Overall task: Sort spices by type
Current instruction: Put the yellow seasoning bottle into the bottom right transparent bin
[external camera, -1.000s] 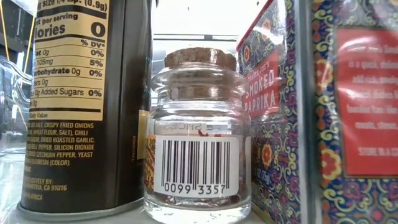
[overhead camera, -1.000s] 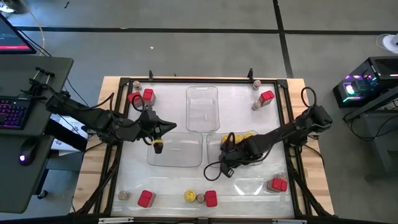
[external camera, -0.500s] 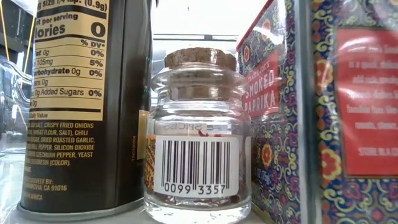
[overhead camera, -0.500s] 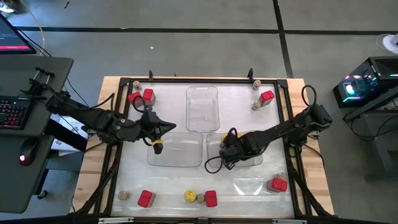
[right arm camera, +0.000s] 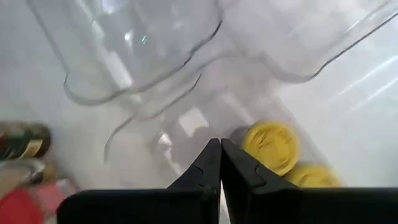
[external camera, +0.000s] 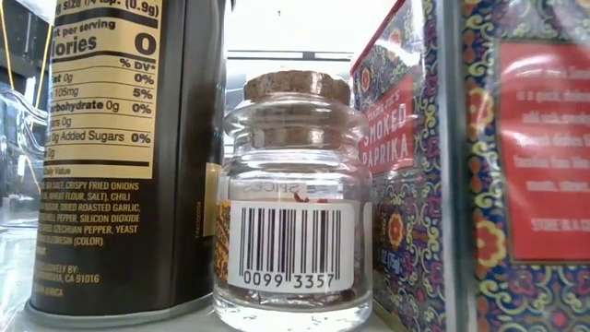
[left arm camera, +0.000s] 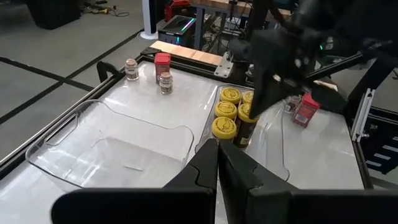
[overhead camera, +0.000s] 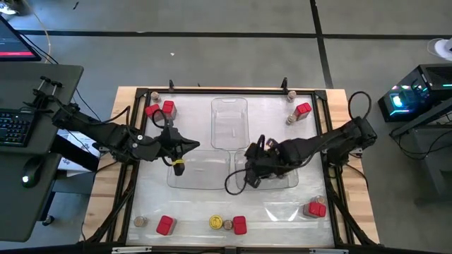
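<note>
The spices stand in scattered groups. Several yellow-lidded jars (left arm camera: pixel 224 127) stand together in the right-hand clear tray (overhead camera: pixel 275 180); one more yellow-lidded jar (overhead camera: pixel 179 167) stands near the near edge. Red boxes (overhead camera: pixel 168 107) and small tan jars (overhead camera: pixel 155 94) stand near the table's corners and near edge. My left gripper (overhead camera: pixel 194 144) (left arm camera: pixel 217 155) is shut, over the left tray's far rim and pointing toward the right tray. My right gripper (overhead camera: pixel 248 173) (right arm camera: pixel 220 152) is shut and empty, above the right tray's left end, with a yellow lid (right arm camera: pixel 270 146) just beyond its tips.
A third clear tray (overhead camera: pixel 229 123) lies at the far centre. Near the near edge stand a red box (overhead camera: pixel 164 225), a yellow jar (overhead camera: pixel 215 223) and another red box (overhead camera: pixel 239 225). The low view is filled by a cork-stoppered glass jar (external camera: pixel 290 203), a dark tin (external camera: pixel 120 157) and a paprika box (external camera: pixel 406 138).
My right gripper has moved toward the far edge and a little to the left, from the right tray's near rim to above its left end; its arm now covers the yellow jars in the high view. It has stayed shut. The left arm has kept still.
</note>
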`<state>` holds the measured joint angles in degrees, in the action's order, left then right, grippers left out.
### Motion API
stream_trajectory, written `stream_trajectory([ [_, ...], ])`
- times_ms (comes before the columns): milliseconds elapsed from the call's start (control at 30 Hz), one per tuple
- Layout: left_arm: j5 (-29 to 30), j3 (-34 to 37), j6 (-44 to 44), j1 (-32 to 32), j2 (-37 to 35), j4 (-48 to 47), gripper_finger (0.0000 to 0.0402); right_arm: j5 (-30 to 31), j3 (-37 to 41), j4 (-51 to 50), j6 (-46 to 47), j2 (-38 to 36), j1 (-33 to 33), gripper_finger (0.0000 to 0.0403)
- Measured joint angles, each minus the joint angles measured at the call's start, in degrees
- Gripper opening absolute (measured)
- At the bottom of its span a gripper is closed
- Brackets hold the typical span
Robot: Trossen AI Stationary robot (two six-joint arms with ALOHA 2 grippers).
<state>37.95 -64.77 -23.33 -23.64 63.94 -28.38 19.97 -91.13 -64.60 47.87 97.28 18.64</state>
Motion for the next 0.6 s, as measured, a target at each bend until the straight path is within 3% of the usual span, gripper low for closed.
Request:
stream_trajectory([
  [133, 0.0, 0.0, 0.0, 0.0, 0.0, 0.1, 0.0, 0.5, -1.3, -0.8, -2.9, 0.0, -1.7, 0.0],
  [333, 0.0, 0.0, -0.4, 0.0, 0.0, 0.3, 0.0, -8.5, 2.8, 1.3, -6.3, 0.0, -5.0, 0.0],
  [600, 0.0, 0.0, -0.2, 0.1, 0.0, 0.0, 0.0, -10.6, 6.1, 8.0, -10.1, 0.1, -8.7, 0.0],
])
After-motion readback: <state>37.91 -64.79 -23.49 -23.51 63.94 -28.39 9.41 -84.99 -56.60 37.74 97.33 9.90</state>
